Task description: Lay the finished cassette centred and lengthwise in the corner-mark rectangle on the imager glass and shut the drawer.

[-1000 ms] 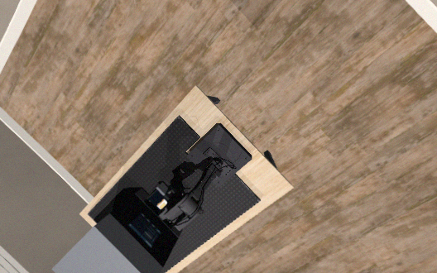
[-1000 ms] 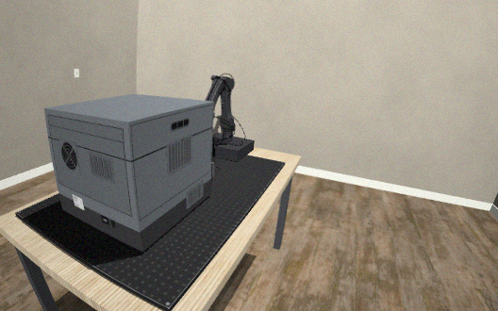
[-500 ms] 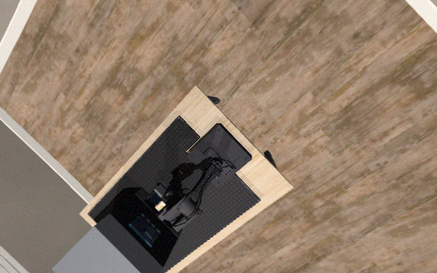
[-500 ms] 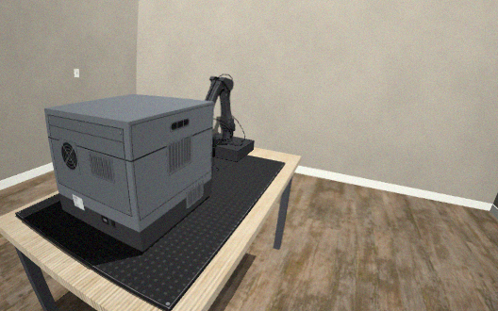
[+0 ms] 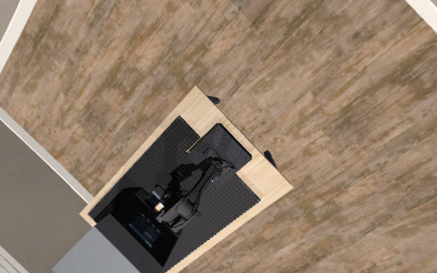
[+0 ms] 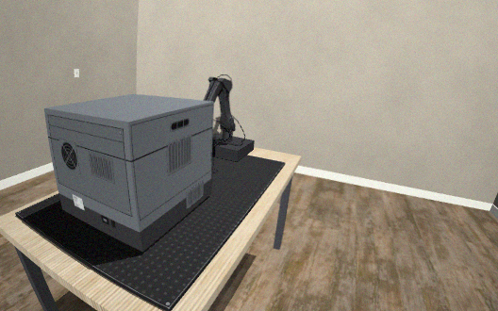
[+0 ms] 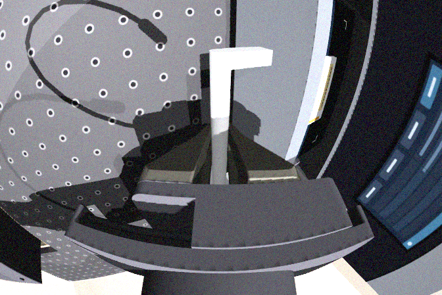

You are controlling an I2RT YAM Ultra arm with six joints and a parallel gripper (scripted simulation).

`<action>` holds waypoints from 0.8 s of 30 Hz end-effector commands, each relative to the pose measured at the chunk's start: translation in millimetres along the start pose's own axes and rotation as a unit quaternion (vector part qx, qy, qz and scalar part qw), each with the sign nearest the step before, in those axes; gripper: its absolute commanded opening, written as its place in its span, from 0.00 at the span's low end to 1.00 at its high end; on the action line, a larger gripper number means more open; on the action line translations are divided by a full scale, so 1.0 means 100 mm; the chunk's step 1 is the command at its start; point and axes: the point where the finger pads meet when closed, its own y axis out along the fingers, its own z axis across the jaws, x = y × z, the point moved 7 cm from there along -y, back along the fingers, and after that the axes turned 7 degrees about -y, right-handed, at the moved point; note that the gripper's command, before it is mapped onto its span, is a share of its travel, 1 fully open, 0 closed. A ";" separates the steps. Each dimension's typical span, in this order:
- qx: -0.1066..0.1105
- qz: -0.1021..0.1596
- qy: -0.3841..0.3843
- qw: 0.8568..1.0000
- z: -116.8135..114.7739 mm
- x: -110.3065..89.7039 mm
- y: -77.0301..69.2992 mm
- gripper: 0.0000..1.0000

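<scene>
In the wrist view my gripper [image 7: 220, 130] is shut on the white L-shaped handle [image 7: 223, 81] of the drawer of IM. The grey drawer front [image 7: 278, 52] stands just behind the handle. Past its edge, a narrow gap shows the dark glass with FINISHED [image 7: 323, 88], a white cassette with a yellow stripe, lying on it near thin white corner marks. IM is a grey box [image 6: 130, 165]; in the exterior view it hides the gripper and the drawer. From above, the gripper [image 5: 160, 203] sits at IM's dark front [image 5: 141, 223].
IM's blue touch panel [image 7: 410, 149] is at the right of the wrist view. The shadow of the arm's cable [image 7: 53, 52] lies curved on the perforated black mat. The arm's base [image 6: 233, 148] stands at the table's far end.
</scene>
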 end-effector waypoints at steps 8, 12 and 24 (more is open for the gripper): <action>-0.022 -0.006 0.001 1.000 -0.20 0.02 0.04 0.00; -0.023 -0.005 0.001 1.000 -0.21 0.02 0.02 0.00; -0.023 -0.005 0.001 1.000 -0.21 0.02 0.02 0.00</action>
